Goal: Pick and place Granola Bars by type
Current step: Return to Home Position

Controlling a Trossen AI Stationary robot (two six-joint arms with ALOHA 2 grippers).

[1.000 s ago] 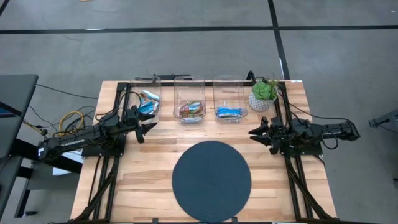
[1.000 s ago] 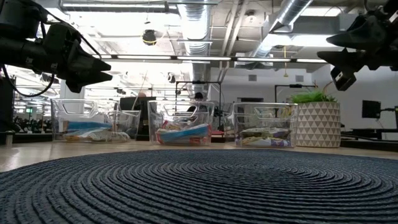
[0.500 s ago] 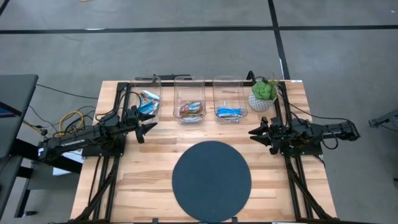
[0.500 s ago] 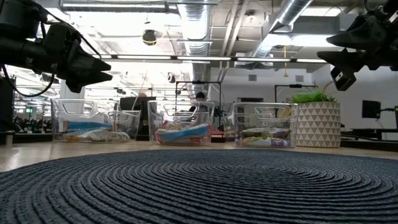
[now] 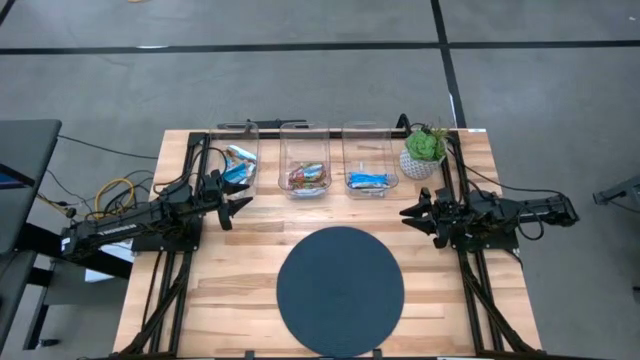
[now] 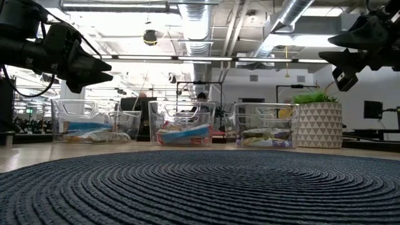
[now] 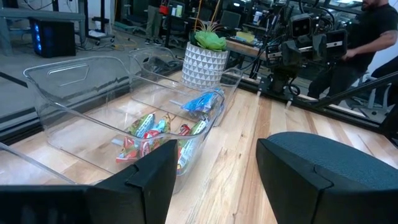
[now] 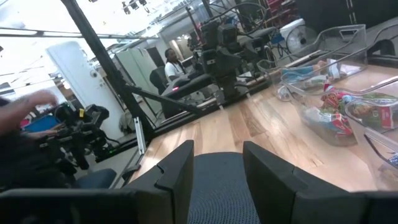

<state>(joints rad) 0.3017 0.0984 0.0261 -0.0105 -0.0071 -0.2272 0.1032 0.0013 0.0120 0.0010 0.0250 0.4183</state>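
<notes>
Holds left jaws mid-left and right jaws mid-right, both spread open and empty, with granola bars [image 5: 368, 181] seemingly all sorted into upper-centre clear bins [image 5: 304, 126].

Blue Granola Bars [image 5: 368, 181] lie flat in the right bin [image 5: 368, 126]. Red-green bars [image 5: 307, 177] are piled in the middle bin [image 5: 304, 126]. Further bars [image 5: 237, 165], partly blue, lie in the left bin [image 5: 234, 128].

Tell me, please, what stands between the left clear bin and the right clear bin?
The middle clear bin, holding red-wrapped granola bars, stands there; the high view shows it plainly.
</notes>
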